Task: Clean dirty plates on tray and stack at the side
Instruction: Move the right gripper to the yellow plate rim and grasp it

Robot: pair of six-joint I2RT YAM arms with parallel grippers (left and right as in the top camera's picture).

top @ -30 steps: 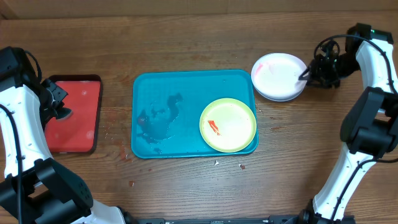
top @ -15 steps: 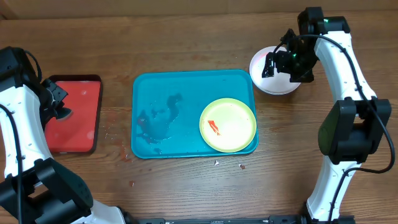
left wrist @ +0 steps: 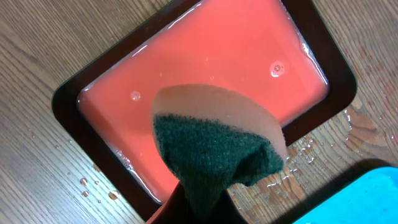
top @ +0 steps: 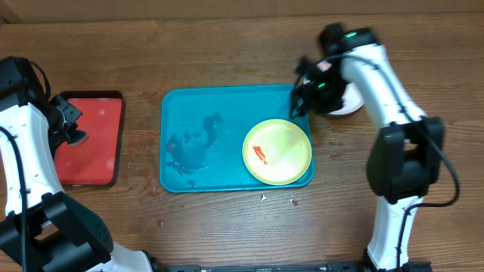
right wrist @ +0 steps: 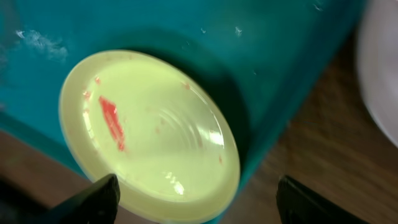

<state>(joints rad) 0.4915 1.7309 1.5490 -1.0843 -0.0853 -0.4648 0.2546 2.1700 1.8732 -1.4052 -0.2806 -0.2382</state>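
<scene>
Right gripper (top: pixel 301 95) open and empty above the teal tray (top: pixel 197 102), far right corner.
The yellow-green plate (top: pixel 277 151), red-smeared, lies in the tray's right part; left gripper (top: pixel 69 125) clamps sponge (left wrist: pixel 211 149) over red tray (left wrist: pixel 205 50).

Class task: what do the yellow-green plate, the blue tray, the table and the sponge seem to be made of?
Plate: probably plastic, glossy; light glints on it. Tray: likely plastic, smooth, moulded rounded corners. Table: wood or wood-look, matt; grain lines show. Sponge: tan foam backing with rough dark green scouring fibre.
</scene>
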